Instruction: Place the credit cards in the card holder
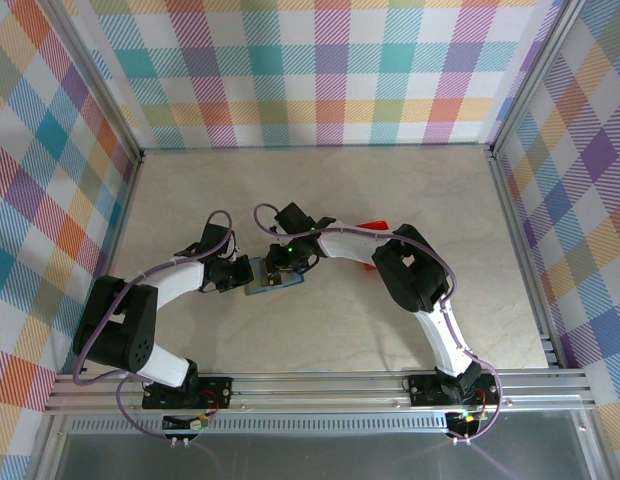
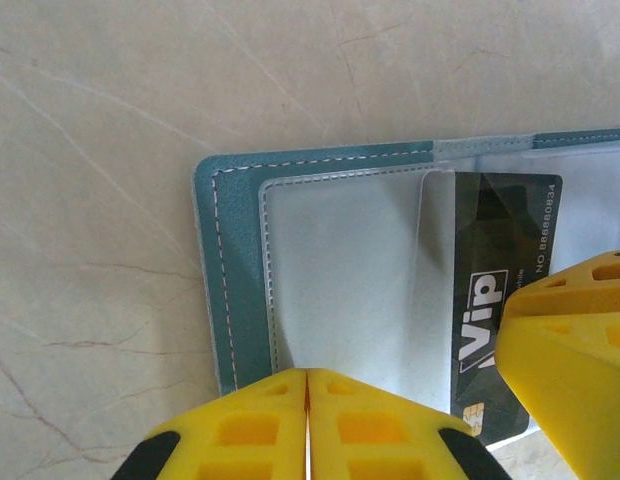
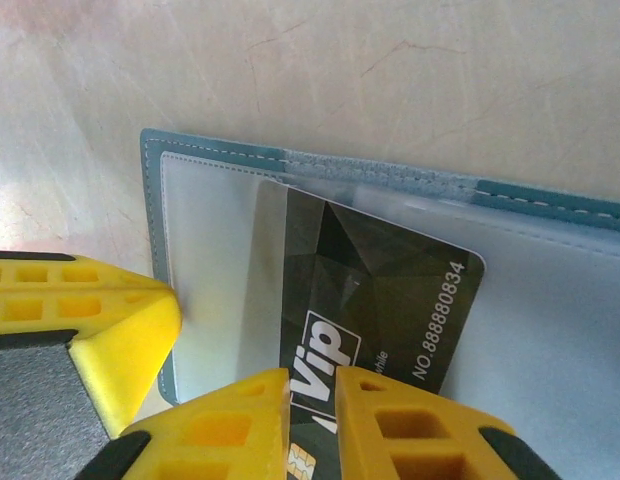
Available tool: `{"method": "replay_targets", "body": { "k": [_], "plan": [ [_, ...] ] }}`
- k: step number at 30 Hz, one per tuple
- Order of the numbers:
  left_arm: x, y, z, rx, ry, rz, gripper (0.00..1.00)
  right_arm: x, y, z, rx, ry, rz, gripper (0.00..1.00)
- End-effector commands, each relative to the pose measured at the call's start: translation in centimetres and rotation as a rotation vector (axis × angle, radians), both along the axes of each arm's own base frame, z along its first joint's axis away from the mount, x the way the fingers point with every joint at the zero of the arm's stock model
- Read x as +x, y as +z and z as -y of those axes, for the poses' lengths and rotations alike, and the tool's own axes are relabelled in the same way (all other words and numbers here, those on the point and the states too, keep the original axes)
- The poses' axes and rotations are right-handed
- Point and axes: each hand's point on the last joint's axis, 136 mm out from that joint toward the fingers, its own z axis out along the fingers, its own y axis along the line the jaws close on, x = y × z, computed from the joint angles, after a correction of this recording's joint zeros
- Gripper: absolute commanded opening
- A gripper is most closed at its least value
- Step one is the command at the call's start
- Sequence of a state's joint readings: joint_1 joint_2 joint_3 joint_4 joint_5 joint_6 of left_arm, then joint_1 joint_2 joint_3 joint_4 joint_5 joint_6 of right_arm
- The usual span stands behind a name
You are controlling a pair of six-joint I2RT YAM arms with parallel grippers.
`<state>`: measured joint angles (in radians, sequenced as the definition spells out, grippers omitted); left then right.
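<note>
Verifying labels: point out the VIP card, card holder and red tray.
VIP card (image 3: 380, 290), right wrist view, dark face.
card holder (image 2: 240, 290), left wrist view, teal stitched border.
red tray (image 1: 372, 226), top view, exposed corner.

credit card (image 3: 380, 290) lower end behind yellow fingers (image 3: 370, 395), card holder (image 2: 235, 300) cut off at right edge

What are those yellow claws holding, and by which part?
The right gripper pinches the black VIP card by its chip end. The left gripper is shut over the card holder, apparently empty.
</note>
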<state>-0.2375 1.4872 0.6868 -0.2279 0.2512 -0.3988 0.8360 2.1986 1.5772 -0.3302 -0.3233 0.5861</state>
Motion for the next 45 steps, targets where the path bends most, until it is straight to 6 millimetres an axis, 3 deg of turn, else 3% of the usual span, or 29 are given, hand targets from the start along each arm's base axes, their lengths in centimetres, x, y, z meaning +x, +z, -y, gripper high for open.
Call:
{"method": "replay_targets", "body": {
  "k": [1, 5, 8, 14, 27, 33, 45],
  "plan": [
    [0.6, 1.2, -0.3, 0.007, -0.003, 0.025, 0.09, -0.8, 0.8, -0.1, 0.017, 0.029, 0.010, 0.23],
    [0.6, 1.3, -0.3, 0.008, -0.003, 0.030, 0.09, -0.2, 3.8, 0.3, 0.041, 0.008, 0.078, 0.32],
    [0.6, 1.6, -0.3, 0.007, -0.008, 0.038, 0.09, 0.3, 4.7, 0.8, 0.025, -0.017, 0.111, 0.39],
    [0.7, 2.0, 0.0, -0.009, -0.014, 0.052, 0.11, 1.1, 3.6, 1.2, -0.033, -0.047, 0.111, 0.49],
    [0.6, 3.6, -0.3, -0.014, 0.015, 0.093, 0.13, 1.5, 2.0, 0.5, -0.090, -0.046, 0.080, 0.50],
    [-0.4, 1.9, -1.1, 0.031, 0.029, 0.021, 0.13, 1.7, 1.3, 0.4, -0.141, -0.053, 0.074, 0.51],
    [-0.5, 0.7, -0.9, 0.026, 0.017, 0.016, 0.12, 1.4, 0.1, 0.0, -0.179, -0.057, 0.046, 0.52]
  ]
}}
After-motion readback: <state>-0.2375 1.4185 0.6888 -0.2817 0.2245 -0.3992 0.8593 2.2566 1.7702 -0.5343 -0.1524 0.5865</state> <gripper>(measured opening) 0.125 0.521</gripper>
